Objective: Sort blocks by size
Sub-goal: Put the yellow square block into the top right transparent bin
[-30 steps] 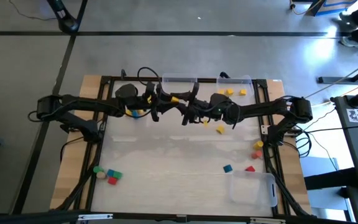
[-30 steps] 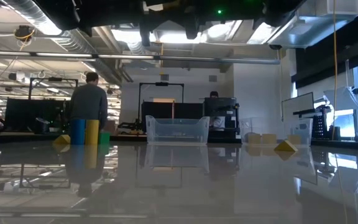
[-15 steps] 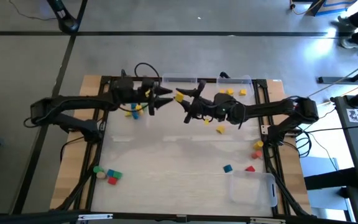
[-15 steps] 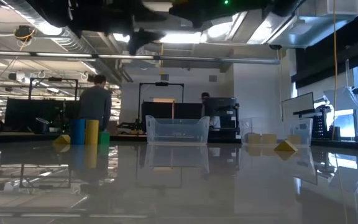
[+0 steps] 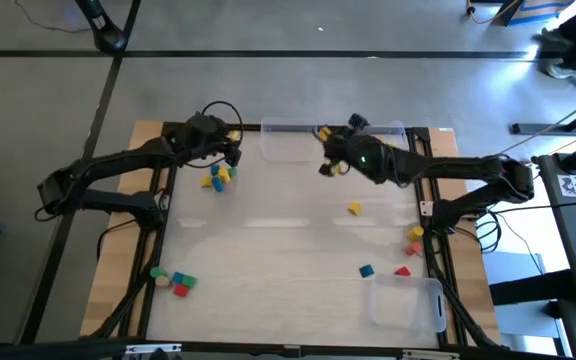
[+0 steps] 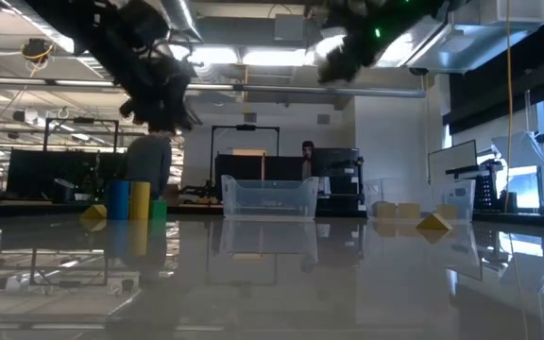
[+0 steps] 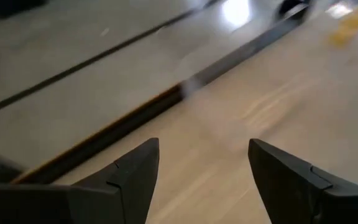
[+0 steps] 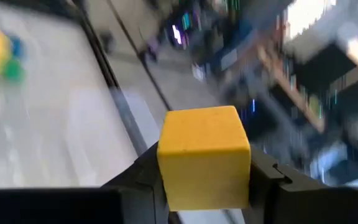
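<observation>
1. The desk (image 5: 288,250) is carrying everything, its pale top lying inside a dark frame.
2. The right arm is reaching in from the right edge toward the far edge, and the right gripper (image 5: 330,160) is hanging just in front of the clear bin (image 5: 290,140) that is standing at the middle of the far edge.
3. The left arm is stretching from the left edge toward the far-left corner, where the left gripper (image 5: 230,150) is hovering; in its wrist view the left gripper (image 7: 201,180) is spread wide with nothing between its fingers.
4. A second clear bin (image 5: 408,300) is sitting at the near-right corner.
5. The yellow block (image 8: 204,155) is being pinched between the right gripper's two fingers, raised off the desk.
6. A small cluster of yellow and blue blocks (image 5: 218,177) is lying near the far-left corner, just beside the left gripper.
7. A green, tan and red group (image 5: 173,282) is resting by the near-left corner.
8. A lone yellow one (image 5: 354,208) is lying right of centre, while blue (image 5: 366,270), red (image 5: 402,270) and orange-yellow ones (image 5: 414,240) are scattered toward the right edge.
</observation>
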`<state>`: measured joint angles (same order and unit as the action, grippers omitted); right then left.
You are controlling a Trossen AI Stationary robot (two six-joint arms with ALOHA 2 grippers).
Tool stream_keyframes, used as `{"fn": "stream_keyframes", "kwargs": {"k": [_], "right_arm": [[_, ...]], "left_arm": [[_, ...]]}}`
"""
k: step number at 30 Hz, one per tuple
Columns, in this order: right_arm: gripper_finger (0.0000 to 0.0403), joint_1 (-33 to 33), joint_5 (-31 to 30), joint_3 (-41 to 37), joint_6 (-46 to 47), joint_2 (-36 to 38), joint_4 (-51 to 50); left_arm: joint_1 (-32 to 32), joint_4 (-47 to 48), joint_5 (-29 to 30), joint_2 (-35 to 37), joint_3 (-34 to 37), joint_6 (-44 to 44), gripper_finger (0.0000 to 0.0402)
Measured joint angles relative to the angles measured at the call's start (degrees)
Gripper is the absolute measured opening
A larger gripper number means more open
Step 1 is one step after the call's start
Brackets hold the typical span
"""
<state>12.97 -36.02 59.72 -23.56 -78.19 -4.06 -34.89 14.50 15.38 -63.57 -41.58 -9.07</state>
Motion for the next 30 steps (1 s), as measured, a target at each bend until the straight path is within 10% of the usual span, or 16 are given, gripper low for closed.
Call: {"fn": "stream_keyframes", "kwargs": {"k": [15, 30], "right_arm": [[0.0138, 28.0, 16.2, -3.0, 26.9, -0.5, -19.8], [0.0225, 33.2, 23.2, -6.9, 29.3, -0.5, -19.0]], "left_arm": [[-4.9, 12.4, 5.7, -8.6, 0.0, 0.5, 0.0235], [-4.9, 17.0, 3.8, -9.4, 0.0, 7.7, 0.0235]]}}
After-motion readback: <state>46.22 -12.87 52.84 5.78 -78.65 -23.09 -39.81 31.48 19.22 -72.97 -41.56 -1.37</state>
